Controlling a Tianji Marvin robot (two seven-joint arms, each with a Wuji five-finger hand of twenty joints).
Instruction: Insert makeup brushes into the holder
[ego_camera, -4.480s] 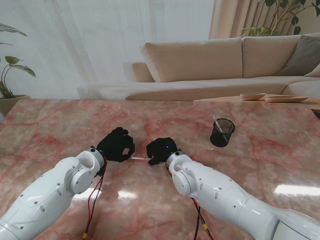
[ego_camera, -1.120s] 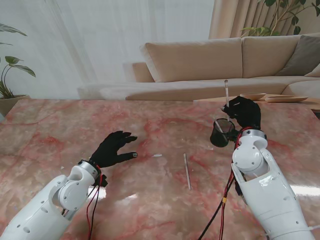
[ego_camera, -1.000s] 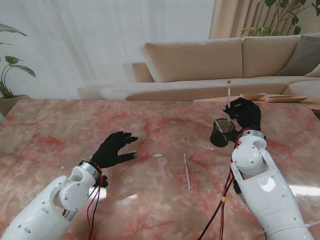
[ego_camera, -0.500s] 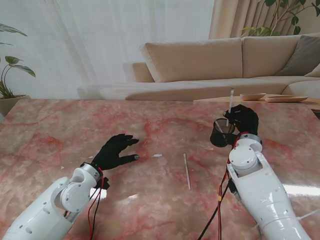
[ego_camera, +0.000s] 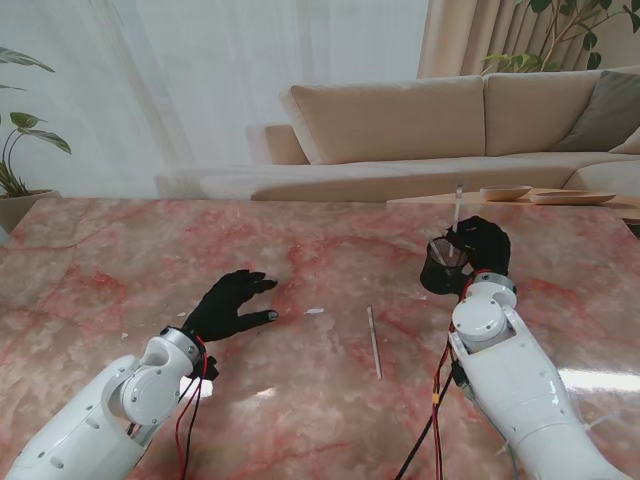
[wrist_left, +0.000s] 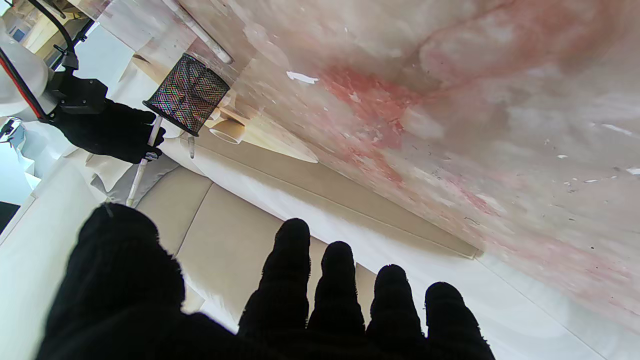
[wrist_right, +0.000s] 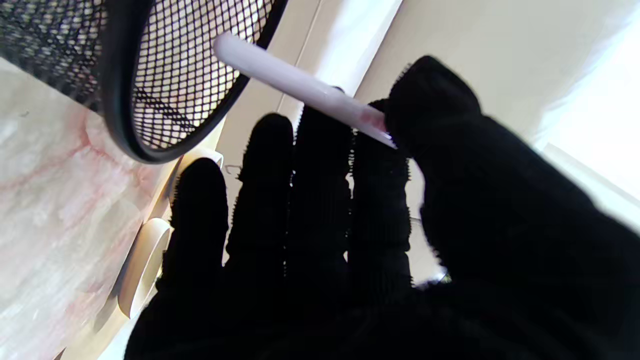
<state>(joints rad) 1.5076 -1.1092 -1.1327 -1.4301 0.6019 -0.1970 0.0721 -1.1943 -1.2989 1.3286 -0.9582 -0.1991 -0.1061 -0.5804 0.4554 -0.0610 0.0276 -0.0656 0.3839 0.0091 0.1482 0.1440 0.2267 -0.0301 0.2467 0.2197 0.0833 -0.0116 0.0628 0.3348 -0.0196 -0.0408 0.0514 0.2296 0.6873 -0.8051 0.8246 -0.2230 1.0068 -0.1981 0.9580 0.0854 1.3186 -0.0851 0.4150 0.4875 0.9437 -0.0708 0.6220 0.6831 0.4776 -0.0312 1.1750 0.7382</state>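
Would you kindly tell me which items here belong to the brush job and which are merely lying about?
Job: mesh holder; held makeup brush; right robot hand; brush on table.
Lying about: bowls; sofa; potted plant.

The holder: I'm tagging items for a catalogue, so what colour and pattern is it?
Black wire mesh holder, an open grid; the right wrist view shows it best.

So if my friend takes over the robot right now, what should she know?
Right hand: shut on a white brush, upright, its lower end at the rim of the black mesh holder.
Left hand: open, holding nothing, over the table.
Done: one brush already leans in the holder.
Left: let go of the held brush, then fetch the brush lying on the table.
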